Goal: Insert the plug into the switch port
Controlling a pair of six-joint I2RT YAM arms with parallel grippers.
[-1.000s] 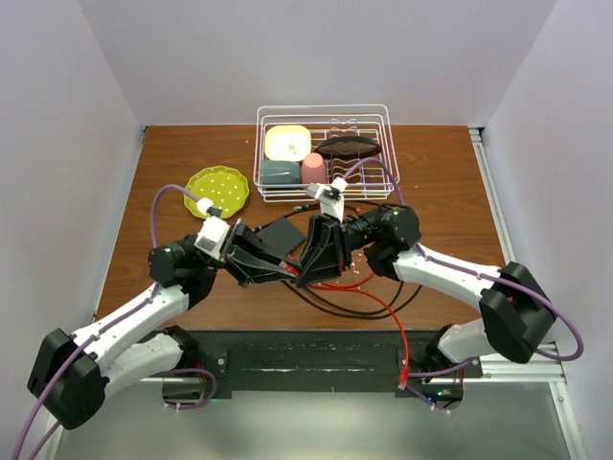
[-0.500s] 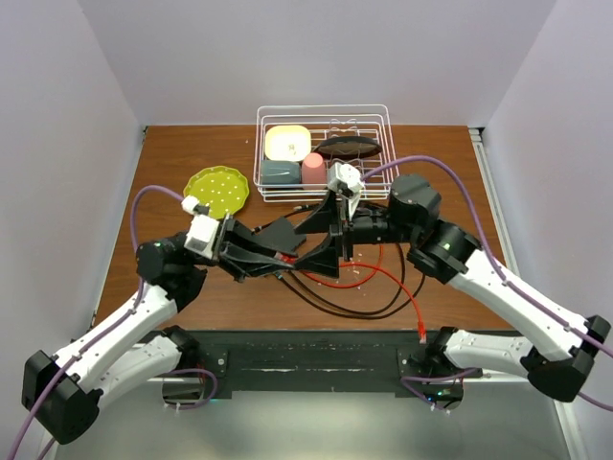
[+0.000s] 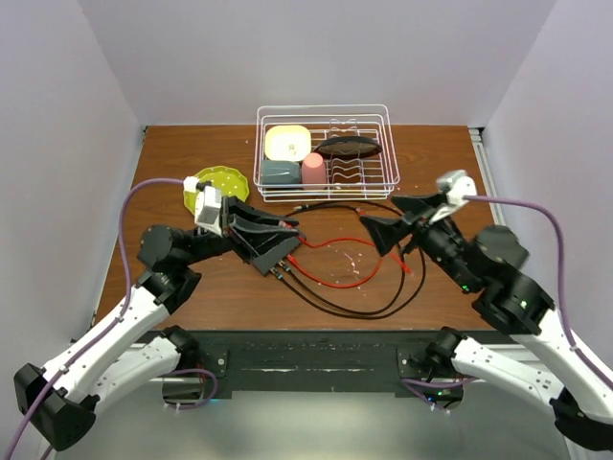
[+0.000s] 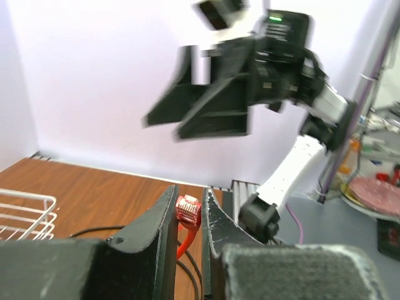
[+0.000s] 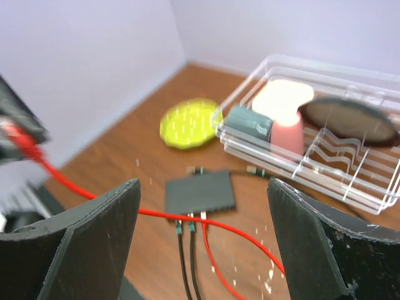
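My left gripper [image 4: 189, 195] is shut on the red plug [image 4: 187, 209], which stands upright between the fingertips with its red cable [image 3: 330, 261] trailing down to the table. In the top view the left gripper [image 3: 295, 238] hangs over the switch and partly hides it. The right wrist view shows the switch [image 5: 200, 191] flat on the table, a matte-black box with two black cables and one red cable in its near edge. My right gripper [image 3: 381, 217] is open and empty, raised to the right of the switch, its jaws [image 5: 204, 182] spread wide.
A white wire rack [image 3: 326, 113] at the back holds a yellow bowl [image 3: 287, 142], a grey-blue box [image 3: 280, 173], a pink cup [image 3: 313, 169] and a dark oval dish [image 3: 350, 147]. A yellow-green plate [image 3: 215, 186] lies left of it. Black cables [image 3: 369, 299] loop in front.
The right gripper has opened, let go near the plug and pulled back up and to the right. The left gripper keeps the plug and has shifted slightly back toward the rack.
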